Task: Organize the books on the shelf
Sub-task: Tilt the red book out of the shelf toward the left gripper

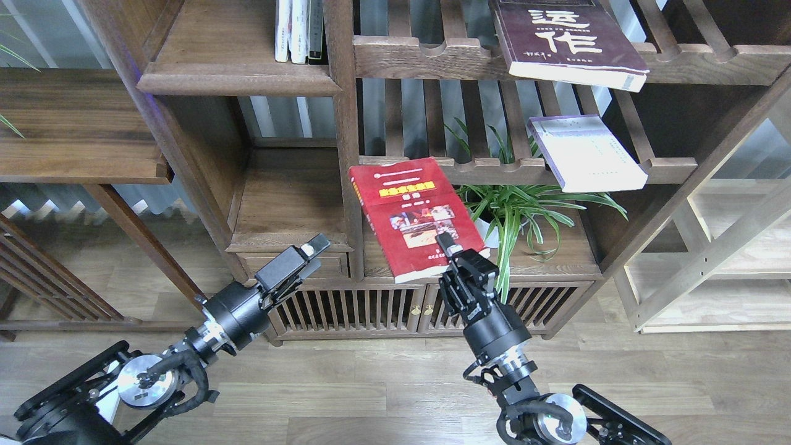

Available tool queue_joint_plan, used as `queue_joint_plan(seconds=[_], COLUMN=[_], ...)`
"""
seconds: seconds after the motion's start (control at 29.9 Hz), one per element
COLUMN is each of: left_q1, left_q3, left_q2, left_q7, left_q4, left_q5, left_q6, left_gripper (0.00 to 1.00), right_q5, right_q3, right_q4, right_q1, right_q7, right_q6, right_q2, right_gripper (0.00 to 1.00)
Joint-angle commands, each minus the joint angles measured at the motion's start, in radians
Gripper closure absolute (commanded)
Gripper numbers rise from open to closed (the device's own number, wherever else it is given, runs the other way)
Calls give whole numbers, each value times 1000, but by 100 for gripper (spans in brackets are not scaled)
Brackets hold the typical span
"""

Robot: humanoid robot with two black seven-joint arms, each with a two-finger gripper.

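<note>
My right gripper is shut on the lower edge of the red book, which hangs tilted in the air in front of the bookcase's centre post. The pale white-lavender book lies on the middle slatted rack at the right, sticking out over its rail. The maroon book with white characters lies on the upper slatted rack. My left gripper hovers low by the small drawer, holding nothing; its fingers look close together. The flat dark-brown shelf sits at the upper left.
Thin white-spined volumes stand at the right end of the flat shelf. A spider plant in a white pot sits on the cabinet top just right of the red book. A slatted-door cabinet is below.
</note>
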Motion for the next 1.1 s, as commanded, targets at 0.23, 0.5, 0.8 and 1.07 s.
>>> queue_joint_plan(seconds=[0.23, 0.5, 0.8, 1.07], left_q1=[10, 10, 8, 7], left_q3=[7, 16, 16, 17], left_q2=[5, 3, 3, -3], left_q7=[4, 7, 7, 7], left_q4=[-26, -23, -12, -19], left_q5=[-29, -27, -21, -17], left_q6=[0, 0, 0, 0], left_gripper=[2, 2, 3, 3], right_q5=[-39, -92, -155, -160], right_q3=[-37, -79, -116, -122], right_q4=[-3, -3, -5, -11], right_q1=[-5, -7, -34, -42], right_q7=[-1, -1, -2, -2], right_q6=[0, 0, 0, 0], right_q2=[11, 52, 110, 114], right_gripper=[97, 97, 97, 97])
